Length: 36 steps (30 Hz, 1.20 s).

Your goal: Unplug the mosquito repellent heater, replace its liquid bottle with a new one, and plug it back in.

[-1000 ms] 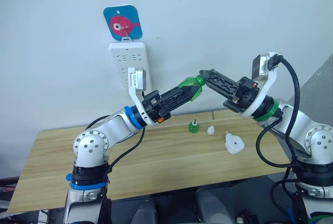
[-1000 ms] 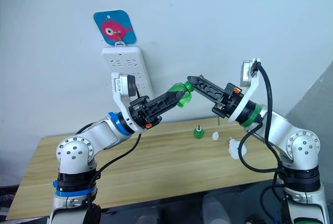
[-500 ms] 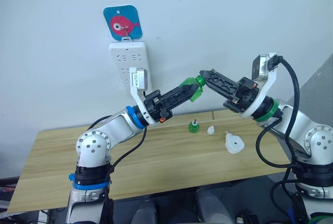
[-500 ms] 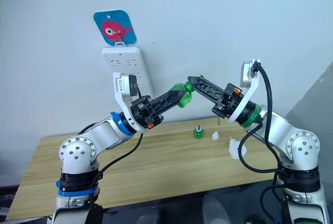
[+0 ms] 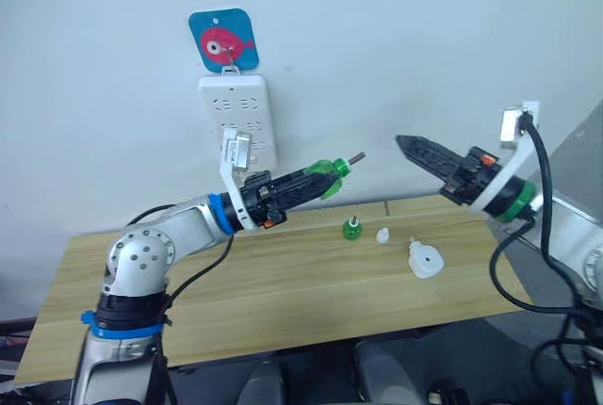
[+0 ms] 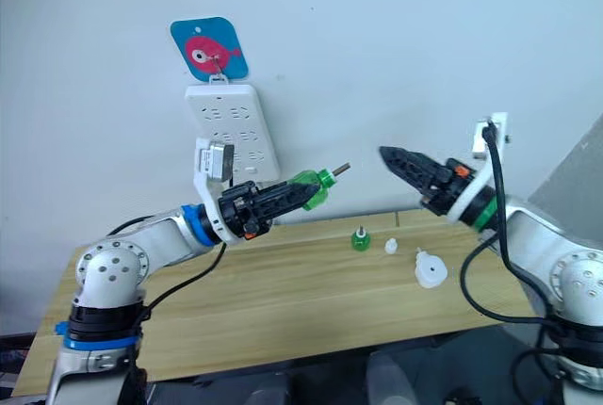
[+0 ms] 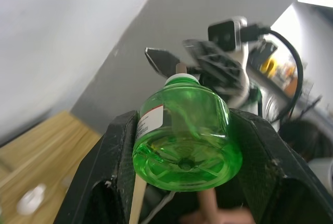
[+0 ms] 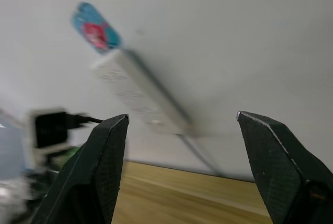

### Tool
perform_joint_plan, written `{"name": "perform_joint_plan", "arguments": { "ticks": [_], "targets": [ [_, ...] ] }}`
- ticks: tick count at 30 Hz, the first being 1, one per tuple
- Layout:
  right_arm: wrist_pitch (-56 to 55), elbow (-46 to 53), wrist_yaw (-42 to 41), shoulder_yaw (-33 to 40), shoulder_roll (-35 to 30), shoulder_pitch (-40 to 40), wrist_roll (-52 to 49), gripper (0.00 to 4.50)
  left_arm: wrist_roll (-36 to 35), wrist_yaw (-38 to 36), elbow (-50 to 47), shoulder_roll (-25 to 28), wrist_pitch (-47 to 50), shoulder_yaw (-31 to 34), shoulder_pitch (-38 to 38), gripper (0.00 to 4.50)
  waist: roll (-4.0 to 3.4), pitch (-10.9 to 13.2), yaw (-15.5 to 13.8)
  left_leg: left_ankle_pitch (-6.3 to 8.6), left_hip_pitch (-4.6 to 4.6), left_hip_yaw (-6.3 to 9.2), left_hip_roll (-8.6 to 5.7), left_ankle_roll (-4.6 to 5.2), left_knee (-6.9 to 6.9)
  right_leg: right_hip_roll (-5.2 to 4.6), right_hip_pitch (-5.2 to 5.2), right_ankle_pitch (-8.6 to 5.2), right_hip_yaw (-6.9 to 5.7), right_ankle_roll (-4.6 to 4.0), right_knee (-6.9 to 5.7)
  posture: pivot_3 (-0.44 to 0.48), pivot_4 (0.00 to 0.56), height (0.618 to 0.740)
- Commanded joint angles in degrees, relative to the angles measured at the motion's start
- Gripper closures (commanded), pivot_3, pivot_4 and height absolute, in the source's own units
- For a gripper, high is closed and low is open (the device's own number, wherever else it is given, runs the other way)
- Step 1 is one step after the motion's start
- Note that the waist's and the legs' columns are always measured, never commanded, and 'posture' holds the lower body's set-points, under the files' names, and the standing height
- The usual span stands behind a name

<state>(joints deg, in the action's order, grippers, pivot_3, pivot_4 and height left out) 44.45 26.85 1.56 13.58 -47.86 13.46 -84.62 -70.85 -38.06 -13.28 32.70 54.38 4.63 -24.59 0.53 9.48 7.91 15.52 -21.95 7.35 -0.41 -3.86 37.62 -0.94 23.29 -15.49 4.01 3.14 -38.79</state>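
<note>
- Currently a green liquid bottle (image 5: 325, 175) is clamped between the fingers of the left gripper (image 5: 316, 179), held in the air above the wooden table (image 5: 236, 287), with its white neck and bare wick (image 5: 356, 154) pointing toward the other arm.
- Apart from it, the right gripper (image 5: 407, 146) is seen with its fingers spread wide and nothing between them; this is clearest in the right wrist view.
- On the table, the mosquito repellent heater (image 5: 425, 260) lies unplugged near the right edge, with a small white cap (image 5: 382, 234) and a second green bottle (image 5: 350, 228) just beside it.
- On the wall, the white power strip (image 5: 237, 113) hangs below a blue fish tag (image 5: 222, 41).
- With the wick exposed, the held bottle is judged ready to be fitted into the heater.
- The bottle should be kept firmly squeezed and its wick untouched, since a bent wick could foul the opening.
- The heater is best gripped by its body, the opening turned toward the bottle, and both axes lined up before any turning is begun.
</note>
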Motion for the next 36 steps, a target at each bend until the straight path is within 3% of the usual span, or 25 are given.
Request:
{"name": "perform_joint_plan", "arguments": {
  "ticks": [1, 4, 7, 13, 18, 30, 36],
  "targets": [
    [1.24, 5.00, -2.63, 0.73, -5.23, -4.86, 12.12, 1.04, 5.55, -7.89, -0.50, 2.61, -2.53, -1.40, 0.37, 2.25, -0.03, 0.35, 0.02, 0.00, 0.03, -0.08, 0.02, 0.00, -0.04, 0.01, 0.00, -0.02, 0.06, 0.00, 0.01, -0.229, 0.184, 0.740],
    [5.35, 8.23, -3.85, -3.46, -10.24, -7.75, 19.07, 1.04, 11.65, -14.74, -1.68, 5.60, -5.53, -4.12, 1.29, 2.25, -0.02, 1.42, 0.22, 0.00, 0.10, -0.22, 0.10, 0.00, -0.08, 0.05, 0.01, -0.06, 0.16, -0.02, 0.05, -0.245, 0.215, 0.740],
    [10.18, 9.17, -6.73, -9.84, -13.16, -4.34, 23.32, 1.04, 16.23, -19.50, -2.43, 7.07, -8.66, -6.11, 2.35, 2.25, -0.04, 2.48, 0.45, 0.00, 0.13, -0.31, 0.17, 0.00, -0.09, 0.11, 0.03, -0.07, 0.26, -0.02, 0.05, -0.252, 0.231, 0.740],
    [20.12, 0.44, -13.20, -23.09, -12.59, 6.90, 32.97, 1.04, 23.17, -24.96, -3.13, 7.13, -14.49, -8.80, 4.88, 2.25, 0.24, 4.28, 0.08, 0.00, 0.02, -0.33, 0.18, 0.00, -0.10, 0.07, 0.15, -0.04, 0.30, -0.04, 0.06, -0.230, 0.258, 0.740],
    [19.24, -7.29, -21.44, -32.30, -12.46, 12.28, 44.50, 1.04, 25.98, -27.13, -4.38, 7.60, -17.34, -8.52, 7.98, 2.25, 0.33, 5.28, -0.11, 0.02, -0.23, -0.27, 0.08, 0.04, -0.11, -0.10, 0.34, 0.07, 0.21, -0.22, 0.06, -0.207, 0.281, 0.740],
    [17.75, -17.65, -36.72, -39.36, -9.45, 19.75, 59.82, 1.04, 26.66, -26.21, -6.62, 6.86, -18.84, -6.76, 12.72, 2.25, 0.38, 7.67, 0.00, 0.02, -0.78, -0.24, 0.09, 0.04, 0.23, -0.12, 0.83, 0.12, 0.17, -0.20, -0.20, -0.201, 0.331, 0.740],
    [19.91, -19.90, -39.92, -39.64, -6.72, 21.92, 63.29, 1.04, 26.35, -24.65, -7.62, 5.79, -18.11, -6.72, 13.00, 2.25, 0.53, 8.63, -0.03, 0.02, -0.84, -0.21, 0.08, 0.04, 0.28, -0.13, 0.84, 0.15, 0.16, -0.18, -0.19, -0.195, 0.345, 0.740]
  ]
}}
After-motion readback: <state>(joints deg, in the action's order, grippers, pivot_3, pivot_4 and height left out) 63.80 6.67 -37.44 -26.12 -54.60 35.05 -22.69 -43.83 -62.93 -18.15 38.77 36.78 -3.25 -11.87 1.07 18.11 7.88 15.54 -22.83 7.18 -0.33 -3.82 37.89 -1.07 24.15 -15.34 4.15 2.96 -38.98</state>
